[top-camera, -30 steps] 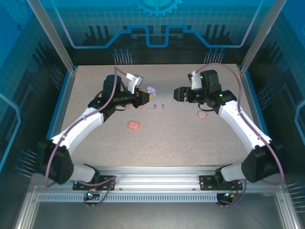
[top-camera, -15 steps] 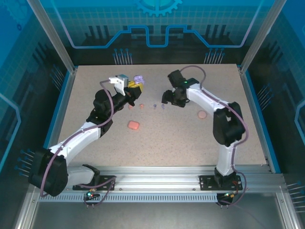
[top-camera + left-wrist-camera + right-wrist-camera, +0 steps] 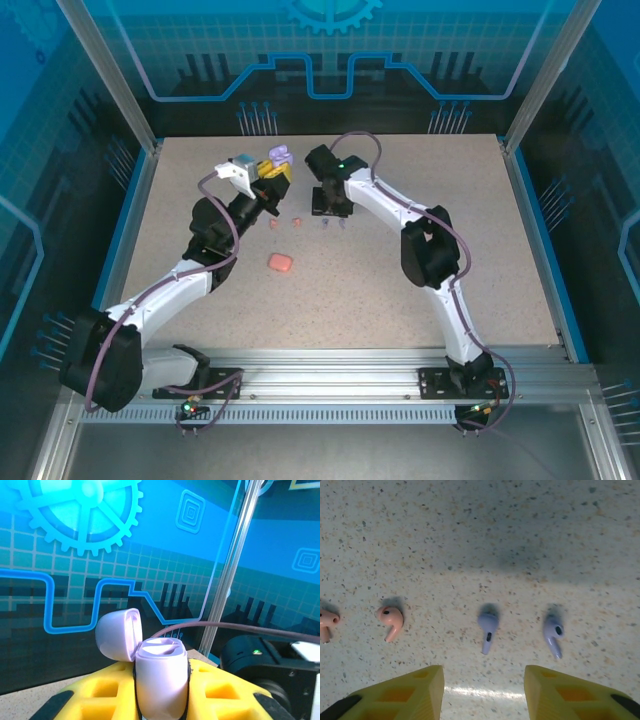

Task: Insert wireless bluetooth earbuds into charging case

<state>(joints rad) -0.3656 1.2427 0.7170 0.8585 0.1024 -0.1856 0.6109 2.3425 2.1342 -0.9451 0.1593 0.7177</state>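
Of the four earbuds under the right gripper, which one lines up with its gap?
The left purple earbud; its twin sits off to the right, the orange earbuds farther left.

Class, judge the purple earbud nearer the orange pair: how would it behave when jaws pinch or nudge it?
That purple earbud looks hard and smooth, so probably stiff but slippery. Its rounded head and thin stem suggest it could pivot or roll when nudged. Tiny beside the jaws of the right gripper, it is likely very light.
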